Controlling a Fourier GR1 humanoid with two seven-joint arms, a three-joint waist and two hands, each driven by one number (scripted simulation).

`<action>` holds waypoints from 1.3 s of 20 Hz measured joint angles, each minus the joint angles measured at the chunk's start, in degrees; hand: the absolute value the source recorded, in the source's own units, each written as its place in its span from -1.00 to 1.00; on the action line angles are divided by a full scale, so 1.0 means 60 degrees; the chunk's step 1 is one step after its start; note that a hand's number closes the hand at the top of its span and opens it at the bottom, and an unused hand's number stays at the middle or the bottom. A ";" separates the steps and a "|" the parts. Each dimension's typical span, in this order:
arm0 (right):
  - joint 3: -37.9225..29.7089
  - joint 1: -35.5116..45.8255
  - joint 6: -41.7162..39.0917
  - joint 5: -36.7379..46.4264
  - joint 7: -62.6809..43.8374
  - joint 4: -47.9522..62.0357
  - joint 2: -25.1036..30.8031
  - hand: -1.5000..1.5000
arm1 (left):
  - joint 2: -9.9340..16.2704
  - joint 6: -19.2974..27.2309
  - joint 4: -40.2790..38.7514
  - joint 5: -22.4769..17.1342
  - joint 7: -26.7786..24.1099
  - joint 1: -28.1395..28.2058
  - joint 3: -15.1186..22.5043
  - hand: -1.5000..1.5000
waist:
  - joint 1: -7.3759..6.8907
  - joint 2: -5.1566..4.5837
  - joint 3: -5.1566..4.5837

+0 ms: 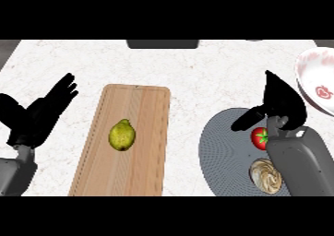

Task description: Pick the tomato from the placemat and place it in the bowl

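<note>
Tomato [259, 138], red with a green stalk end, lies on the round grey placemat [221, 152] at the right side of the pale speckled counter [197, 64]. The right hand [282, 103] hangs directly over the mat, its fingers stretched out and pointing toward the far side, its thumb [246, 120] angled out to the left; the tomato sits just under the palm, between the thumb and the wrist, partly covered by the grey forearm [306, 161], and whether the hand touches it cannot be told. The fingers are spread, not curled round anything. Also on the mat, nearer the lower edge and half hidden by the same forearm, is a round tan swirled thing [264, 174], perhaps a pastry. The bowl [319, 83], white with red markings, stands at the far right of the counter, just beyond the mat's upper right rim and cut off by the view's edge; it looks tilted toward the viewer, showing its inside. Left of the mat, a long wooden cutting board [139, 115] runs from near to far, and a yellow-green pear [121, 134] lies on its middle, well apart from the tomato. The left hand [33, 113] rests at the left edge, fingers up and spread, holding nothing. A dark object [163, 44] sits at the counter's far edge.
</note>
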State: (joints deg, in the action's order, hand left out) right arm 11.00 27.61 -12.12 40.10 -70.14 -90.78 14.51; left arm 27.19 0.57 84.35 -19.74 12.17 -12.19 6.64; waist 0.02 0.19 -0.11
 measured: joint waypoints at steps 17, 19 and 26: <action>-0.0872 -0.0451 -0.0442 0.0804 0.0470 0.0670 -0.0703 -1.00 | -0.0258 -0.0124 0.0002 0.0301 0.0077 -0.0044 -0.0228 0.00 | 0.0003 -0.0018 0.0011; -0.0963 -0.0551 -0.0488 0.0899 0.0548 0.0667 -0.0813 -1.00 | -0.0263 -0.0164 0.0139 0.0263 0.0172 -0.0025 -0.0294 0.00 | -0.0001 -0.0014 0.0012; -0.1447 -0.0702 -0.0604 0.1179 0.0907 0.1215 -0.1080 -1.00 | -0.0313 -0.0373 -0.0076 0.0313 0.0235 -0.0182 -0.0499 0.00 | 0.0010 -0.0030 0.0013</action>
State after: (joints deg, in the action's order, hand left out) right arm 2.32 23.40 -15.74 47.17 -64.70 -83.49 8.03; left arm 25.31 -1.67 83.89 -17.86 13.58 -13.28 3.65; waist 0.08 0.01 -0.03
